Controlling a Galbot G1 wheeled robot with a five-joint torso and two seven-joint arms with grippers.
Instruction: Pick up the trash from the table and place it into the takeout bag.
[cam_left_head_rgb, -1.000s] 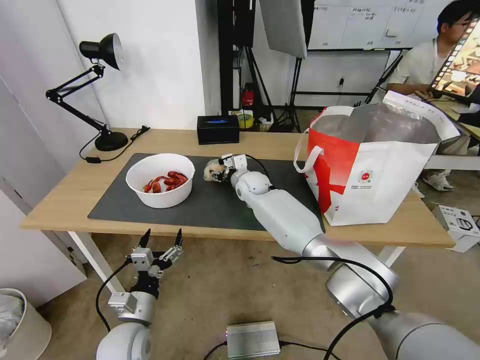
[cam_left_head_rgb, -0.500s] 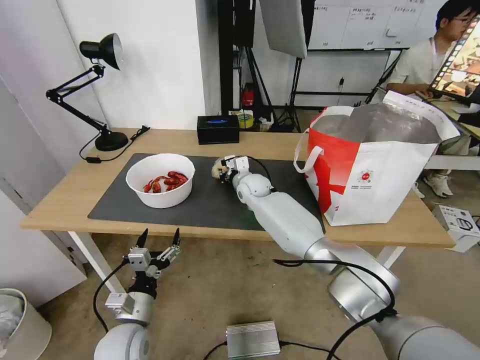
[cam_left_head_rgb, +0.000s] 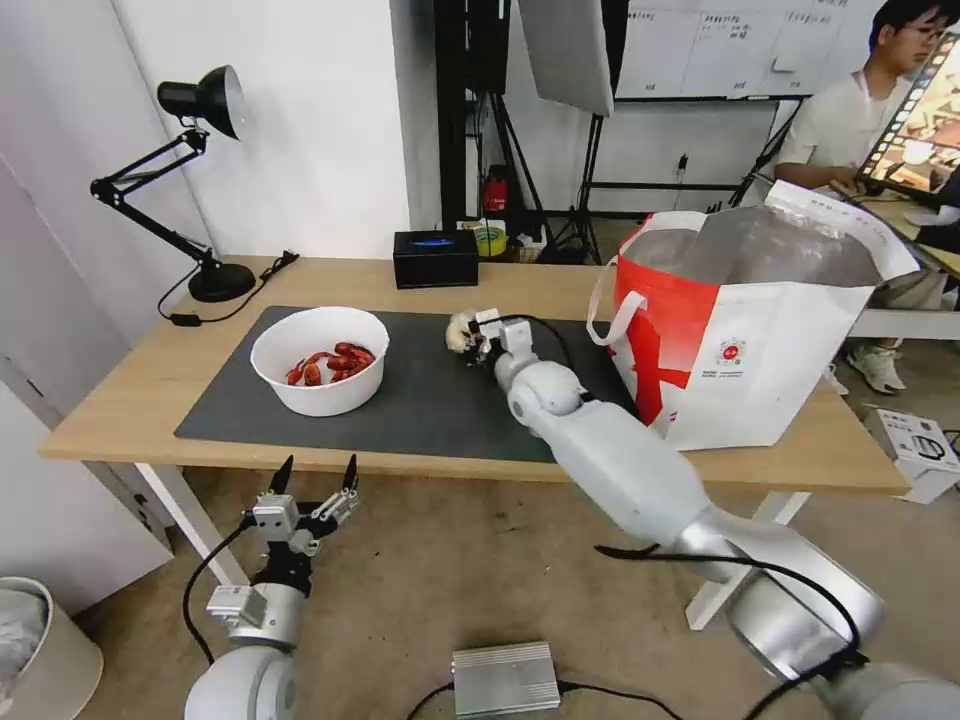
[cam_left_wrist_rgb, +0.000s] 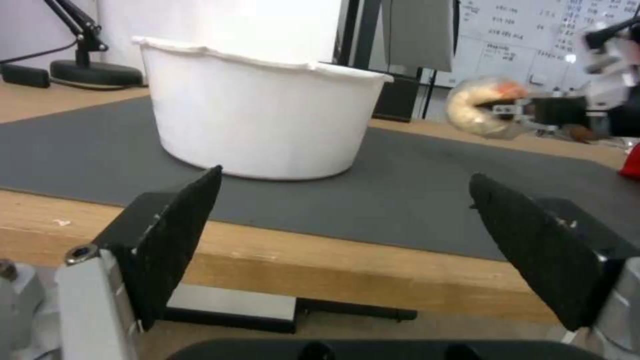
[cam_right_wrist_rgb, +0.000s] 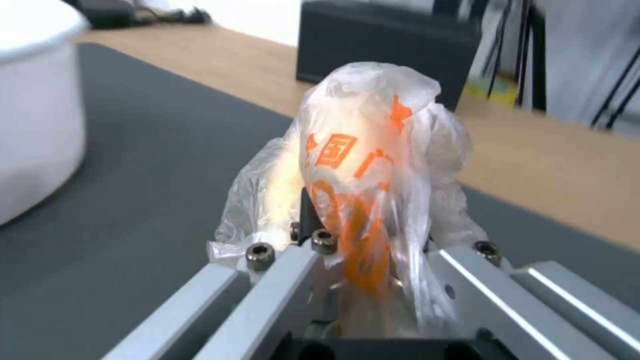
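Note:
My right gripper (cam_left_head_rgb: 470, 338) is shut on the small clear bag (cam_left_head_rgb: 460, 331) with a tan lump and orange print, holding it above the dark grey mat (cam_left_head_rgb: 420, 400). The right wrist view has the small clear bag (cam_right_wrist_rgb: 363, 165) pinched between the fingers. The white bowl (cam_left_head_rgb: 320, 360) with red crayfish stands on the mat's left part and, in the left wrist view, the bowl (cam_left_wrist_rgb: 263, 127) sits beyond the table edge. The takeout bag (cam_left_head_rgb: 750, 330) stands open on the table (cam_left_head_rgb: 120, 410) at the right. My left gripper (cam_left_head_rgb: 313, 489) is held open in front of the table's front edge.
A black desk lamp (cam_left_head_rgb: 195, 180) stands at the table's back left and a black tissue box (cam_left_head_rgb: 435, 258) at the back middle. A grey box (cam_left_head_rgb: 505, 680) lies on the floor. A bin (cam_left_head_rgb: 40, 650) stands at the lower left.
My right gripper has carried the small clear bag up and to the right, toward the takeout bag. The left arm has stayed where it was.

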